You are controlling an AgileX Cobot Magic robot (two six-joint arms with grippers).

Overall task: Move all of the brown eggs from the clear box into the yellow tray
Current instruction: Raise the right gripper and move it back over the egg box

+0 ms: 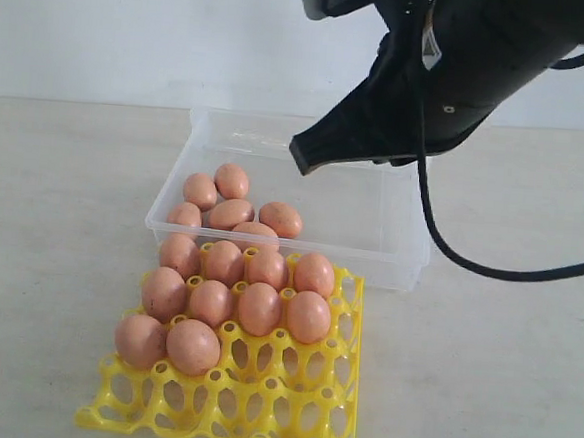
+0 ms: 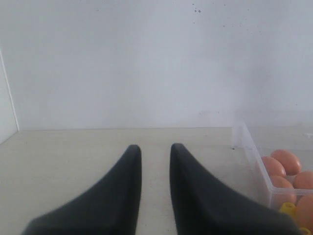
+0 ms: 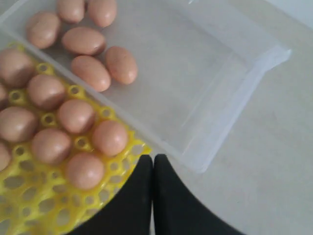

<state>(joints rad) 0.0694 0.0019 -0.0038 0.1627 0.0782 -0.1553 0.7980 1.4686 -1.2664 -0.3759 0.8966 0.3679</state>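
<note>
Six boxed brown eggs (image 3: 90,72) lie apart from the closed right end effector (image 3: 153,159).

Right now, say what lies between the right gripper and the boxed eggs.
Right wrist view: only bare floor and wall of the clear box.

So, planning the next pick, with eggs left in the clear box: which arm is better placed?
Right, probably. The right tool, shut and empty, hangs by the clear box with the loose brown eggs in view below. The left tool is off beside the box, over the table.
</note>
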